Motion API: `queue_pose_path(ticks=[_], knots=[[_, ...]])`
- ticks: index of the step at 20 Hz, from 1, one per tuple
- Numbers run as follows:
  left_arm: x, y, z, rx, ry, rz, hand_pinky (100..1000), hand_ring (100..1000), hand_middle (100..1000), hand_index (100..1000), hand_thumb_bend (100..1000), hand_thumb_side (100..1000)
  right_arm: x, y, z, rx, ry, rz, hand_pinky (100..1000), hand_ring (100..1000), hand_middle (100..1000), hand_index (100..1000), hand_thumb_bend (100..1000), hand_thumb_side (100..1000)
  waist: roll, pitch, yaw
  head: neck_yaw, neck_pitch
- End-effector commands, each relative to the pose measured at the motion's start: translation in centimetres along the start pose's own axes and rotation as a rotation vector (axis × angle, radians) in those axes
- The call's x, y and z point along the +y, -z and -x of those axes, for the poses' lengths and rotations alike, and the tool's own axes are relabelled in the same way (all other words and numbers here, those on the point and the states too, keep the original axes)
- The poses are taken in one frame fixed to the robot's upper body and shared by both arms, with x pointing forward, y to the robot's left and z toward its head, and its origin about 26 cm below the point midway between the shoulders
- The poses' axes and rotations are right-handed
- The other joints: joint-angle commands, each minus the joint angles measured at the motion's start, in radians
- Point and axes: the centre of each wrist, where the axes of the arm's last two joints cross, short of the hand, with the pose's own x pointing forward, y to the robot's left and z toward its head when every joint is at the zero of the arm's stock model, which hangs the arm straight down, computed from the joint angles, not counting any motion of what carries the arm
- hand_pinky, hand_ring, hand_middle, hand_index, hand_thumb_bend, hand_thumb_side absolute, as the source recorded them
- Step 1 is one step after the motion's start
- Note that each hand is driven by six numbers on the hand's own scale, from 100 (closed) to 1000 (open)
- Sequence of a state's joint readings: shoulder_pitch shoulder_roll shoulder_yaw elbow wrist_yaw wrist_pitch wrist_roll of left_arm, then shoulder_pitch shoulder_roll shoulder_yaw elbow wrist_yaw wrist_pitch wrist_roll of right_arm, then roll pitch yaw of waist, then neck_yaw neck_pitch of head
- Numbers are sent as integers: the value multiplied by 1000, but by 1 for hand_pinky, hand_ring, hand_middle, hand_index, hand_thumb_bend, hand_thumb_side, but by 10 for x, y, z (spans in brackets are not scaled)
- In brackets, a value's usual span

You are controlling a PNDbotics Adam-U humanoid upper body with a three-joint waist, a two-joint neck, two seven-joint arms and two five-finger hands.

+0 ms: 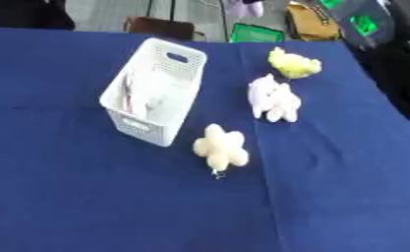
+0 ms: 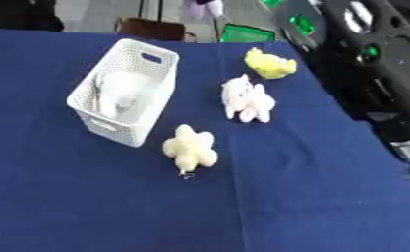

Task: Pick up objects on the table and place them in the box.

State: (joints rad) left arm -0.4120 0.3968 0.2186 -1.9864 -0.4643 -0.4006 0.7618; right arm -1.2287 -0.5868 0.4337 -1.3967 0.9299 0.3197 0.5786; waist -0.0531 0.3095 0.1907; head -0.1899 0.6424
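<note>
Three plush toys (image 1: 221,147) (pale) beside white box (image 1: 154,88)

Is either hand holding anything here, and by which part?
The right gripper holds a purple plush toy; no hand shows, only the right arm at the edge. The other three plush toys lie on the table.

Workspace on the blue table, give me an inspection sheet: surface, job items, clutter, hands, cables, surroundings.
Surface: table under a dark blue cloth, slightly wrinkled.
Job's things: white perforated plastic box standing upright at centre left, with something pale already inside. Cream star-shaped plush with a small metal ring lying just right of the box's near corner. White plush animal farther right. Yellow plush toy beyond it, near the far edge.
Clutter: nothing seen on the cloth besides these.
Hands: neither hand seen; a black arm with silver joints shows along the right side of the right eye view.
Cables: nothing seen.
Surroundings: green crate and a brown object past the far edge.
</note>
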Motion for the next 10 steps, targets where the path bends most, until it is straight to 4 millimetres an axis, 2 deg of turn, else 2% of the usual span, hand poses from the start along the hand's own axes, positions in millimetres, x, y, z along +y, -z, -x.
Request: queue_pose_path(ticks=[1,10], knots=[[-3,10,-4,-42,-36,-22,727,744,779,760,100,621,-10,8,-6,-3,3,45,857,759,282,376,100,543,5,-10,11,-14,-15],[-9,15,-6,-52,-69,-36,727,744,779,761,100,620,-3,26,-26,-41,31,61,859,758,278,371,100,548,-4,7,40,-30,-27]])
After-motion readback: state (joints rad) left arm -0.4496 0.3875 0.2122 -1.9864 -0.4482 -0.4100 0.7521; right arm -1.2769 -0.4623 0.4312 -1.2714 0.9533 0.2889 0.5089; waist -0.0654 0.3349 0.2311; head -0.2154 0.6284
